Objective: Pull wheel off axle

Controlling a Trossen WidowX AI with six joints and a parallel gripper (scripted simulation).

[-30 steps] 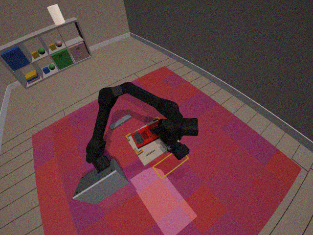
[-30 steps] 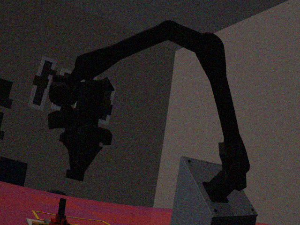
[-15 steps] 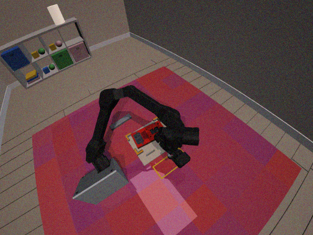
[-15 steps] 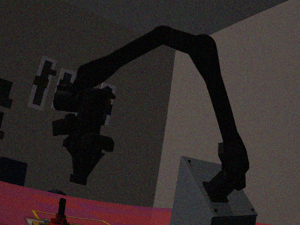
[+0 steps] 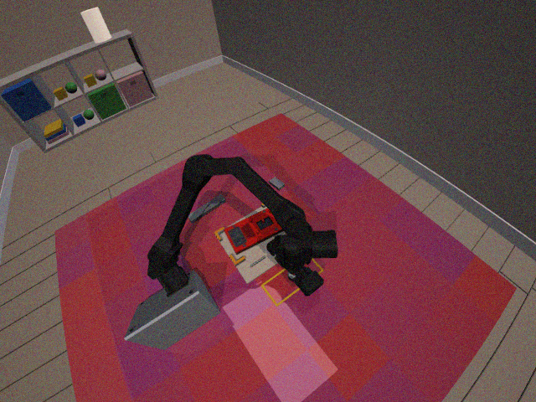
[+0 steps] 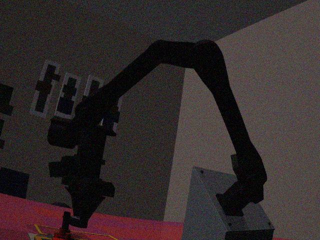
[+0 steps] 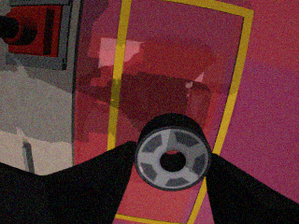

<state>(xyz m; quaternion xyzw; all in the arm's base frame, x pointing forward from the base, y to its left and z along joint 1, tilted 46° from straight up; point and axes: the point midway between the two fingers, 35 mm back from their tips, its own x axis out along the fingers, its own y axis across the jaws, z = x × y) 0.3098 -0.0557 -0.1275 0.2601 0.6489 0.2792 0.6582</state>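
The wheel (image 7: 189,160) (image 6: 78,222), black with a grey spoked hub, is held clear of the axle. My gripper (image 7: 171,155) (image 6: 79,219) (image 5: 295,278) points down and is shut on the wheel, one finger on each side. The upright axle (image 6: 66,219) (image 7: 10,28) is black and bare, on a red base. The marked area, a yellow outline (image 5: 287,297) (image 6: 90,233) (image 7: 235,70), lies beside the board. In the wrist view the wheel appears over the near part of this area, overlapping its right line. It is above the rug; the exact height is unclear. The arm hides the axle in the top view.
The beige board (image 5: 253,275) (image 7: 42,107) carries a red panel (image 5: 249,231), orange corner pieces (image 5: 236,260) and a thin grey strip (image 5: 258,261). The axle stands at the board's edge nearest the marked area. A grey bar (image 5: 208,208) and a small grey plate (image 5: 276,182) lie beyond.
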